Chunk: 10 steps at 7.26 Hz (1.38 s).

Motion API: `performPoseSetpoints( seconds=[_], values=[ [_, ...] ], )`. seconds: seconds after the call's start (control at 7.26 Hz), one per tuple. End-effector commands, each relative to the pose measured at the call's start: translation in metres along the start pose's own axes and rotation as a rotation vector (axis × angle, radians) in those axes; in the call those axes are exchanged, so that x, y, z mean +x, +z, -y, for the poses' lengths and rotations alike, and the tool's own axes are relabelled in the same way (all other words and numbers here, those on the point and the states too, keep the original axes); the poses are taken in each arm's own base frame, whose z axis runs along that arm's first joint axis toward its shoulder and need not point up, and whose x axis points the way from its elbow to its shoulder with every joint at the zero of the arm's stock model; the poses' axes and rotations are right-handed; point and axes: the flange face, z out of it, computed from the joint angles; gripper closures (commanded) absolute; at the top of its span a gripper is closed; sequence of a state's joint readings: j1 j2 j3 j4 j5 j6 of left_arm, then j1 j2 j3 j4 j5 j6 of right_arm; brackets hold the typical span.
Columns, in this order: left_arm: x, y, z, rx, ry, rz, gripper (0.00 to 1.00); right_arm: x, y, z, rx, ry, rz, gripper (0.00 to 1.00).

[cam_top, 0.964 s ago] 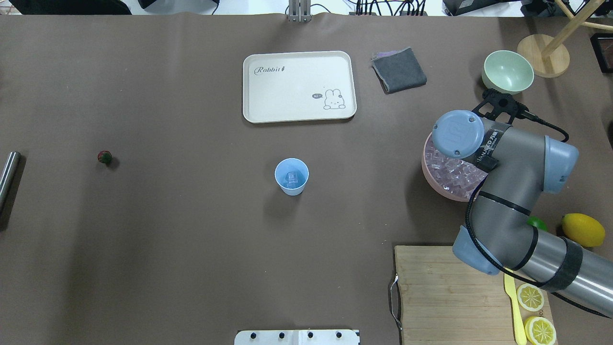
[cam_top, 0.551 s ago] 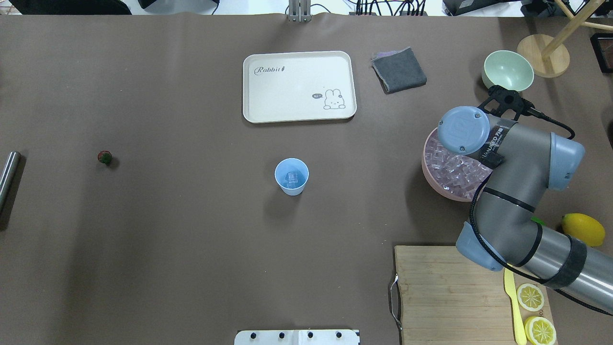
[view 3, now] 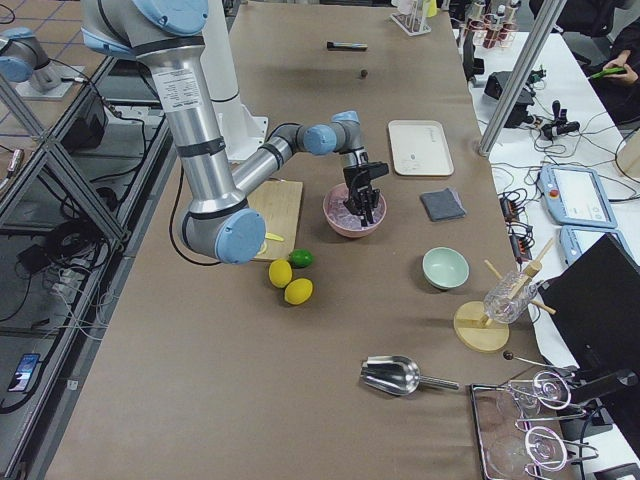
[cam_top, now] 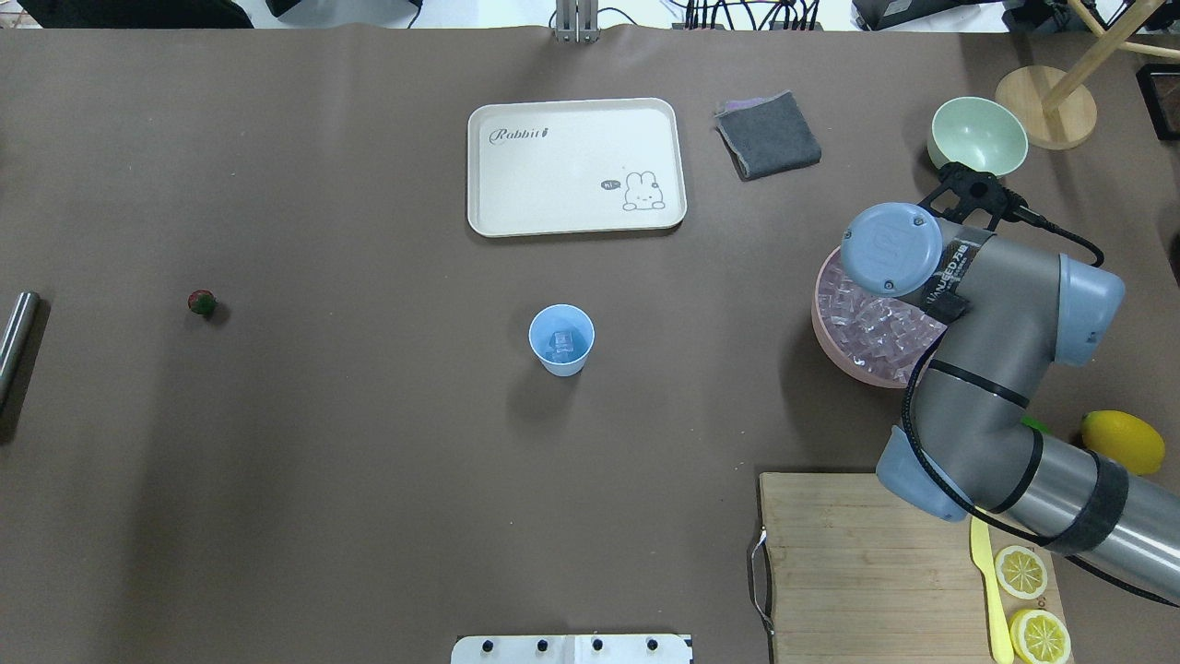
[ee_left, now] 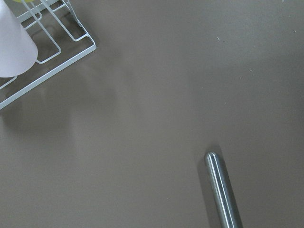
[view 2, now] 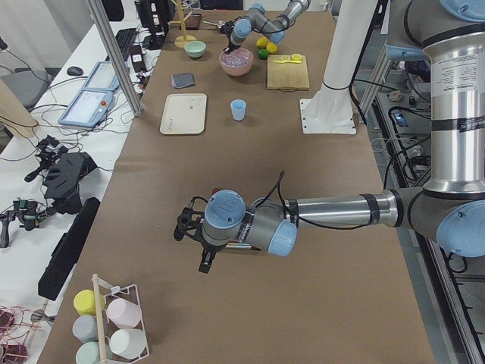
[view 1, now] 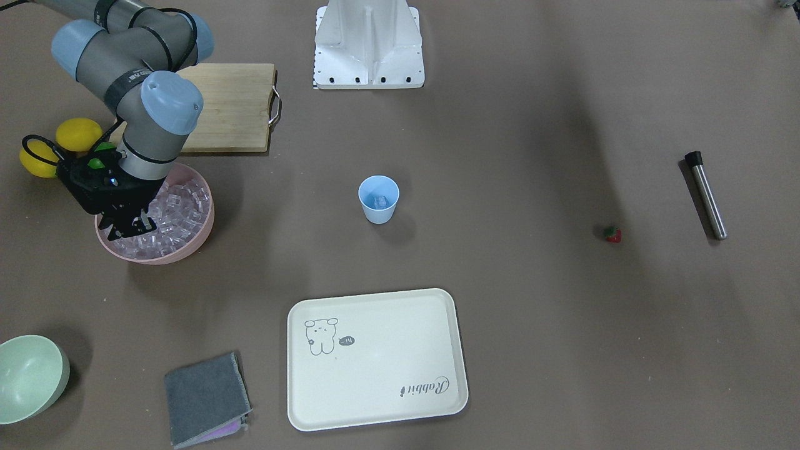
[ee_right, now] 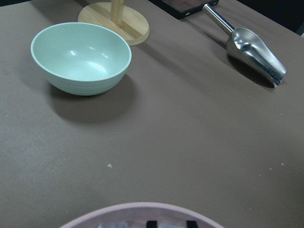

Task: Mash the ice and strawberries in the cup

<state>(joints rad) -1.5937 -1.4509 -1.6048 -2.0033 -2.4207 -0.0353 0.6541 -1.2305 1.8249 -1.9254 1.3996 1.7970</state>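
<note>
My right gripper (view 1: pixel 129 229) was down in the ice (view 1: pixel 184 197) in the pink bowl (view 1: pixel 164 257), fingers (ee_right: pixel 191 224) a little apart.

Robotics lab, not a kitchen. Two industrial arms, the left arm (view 2: pixel 341 212) and the right arm (view 3: pixel 250 165), are reaching out from a white pedestal (view 1: pixel 367 44) over a long counter (cam_top: pixel 369 461) that is wearing brown paper sheeting. Aluminium frame posts (view 2: pixel 114 57) are rising along its edge. A white side desk (view 2: pixel 76 57) is running alongside, carrying a teach pendant (view 2: pixel 89 95), black hardware (view 2: pixel 64 174) and loose wiring. Cables (cam_top: pixel 747 14) are bunching at the counter's far end.
</note>
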Motion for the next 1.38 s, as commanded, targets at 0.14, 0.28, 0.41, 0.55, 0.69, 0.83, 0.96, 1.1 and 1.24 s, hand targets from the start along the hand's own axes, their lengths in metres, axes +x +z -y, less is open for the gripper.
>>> performPoseSetpoints(
  seconds=[0.14,0.28,0.41,0.55,0.69,0.83,0.96,1.1,1.24],
  values=[
    [0.001,0.000,0.000,0.000,0.001,0.000,0.02,-0.018,-0.041,0.015,-0.027,0.023,0.066,0.74],
    [0.001,0.000,0.000,0.000,0.001,0.000,0.02,-0.024,-0.071,0.022,-0.086,0.040,0.115,0.74],
    [0.001,0.000,0.000,0.000,0.001,0.000,0.02,-0.034,-0.107,0.021,-0.152,0.044,0.175,0.74],
    [0.001,0.000,0.001,0.001,0.002,0.000,0.02,-0.043,-0.140,0.013,-0.224,0.037,0.236,0.74],
    [0.001,0.000,0.001,0.001,0.002,0.000,0.02,-0.060,-0.185,-0.006,-0.264,0.009,0.310,0.74],
    [0.001,0.000,0.001,0.001,0.002,0.000,0.02,-0.073,-0.226,-0.024,-0.303,-0.015,0.373,0.74],
    [0.000,0.001,0.000,-0.001,0.001,0.000,0.02,-0.079,-0.255,-0.042,-0.330,-0.049,0.427,0.74],
    [0.001,-0.001,0.001,0.002,0.004,-0.002,0.02,-0.081,-0.270,-0.063,-0.357,-0.113,0.519,0.74],
    [0.000,0.000,0.000,0.000,0.002,0.000,0.02,-0.079,-0.274,-0.087,-0.361,-0.201,0.560,0.74]
  ],
)
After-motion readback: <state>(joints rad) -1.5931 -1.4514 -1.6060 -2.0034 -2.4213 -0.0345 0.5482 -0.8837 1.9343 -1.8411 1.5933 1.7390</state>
